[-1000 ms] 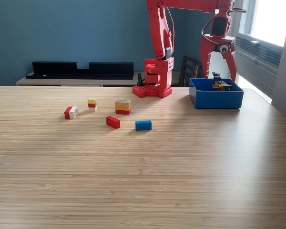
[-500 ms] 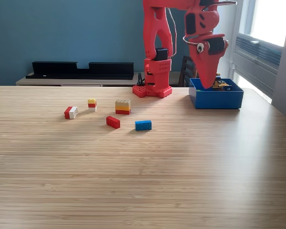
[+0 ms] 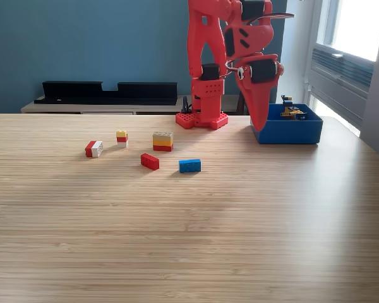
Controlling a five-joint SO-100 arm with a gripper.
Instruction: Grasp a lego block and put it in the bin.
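Observation:
In the exterior view my red gripper (image 3: 259,126) hangs point-down just left of the blue bin (image 3: 287,131), its fingers together with nothing seen between them. The bin sits at the back right of the table and holds a few small blocks (image 3: 292,112). Loose on the table to the left lie a blue block (image 3: 189,165), a red block (image 3: 150,161), a tan, yellow and red stack (image 3: 163,141), a small yellow, red and white stack (image 3: 122,138) and a red and white block (image 3: 93,149).
The arm's red base (image 3: 202,118) stands at the table's back edge, left of the bin. A black shelf unit (image 3: 107,93) runs along the blue wall behind. A window and a radiator are at the exterior view's right.
The arm has swung from above the bin toward the exterior view's left. The fingers, spread apart a second ago, are now together. The blocks on the table have not moved.

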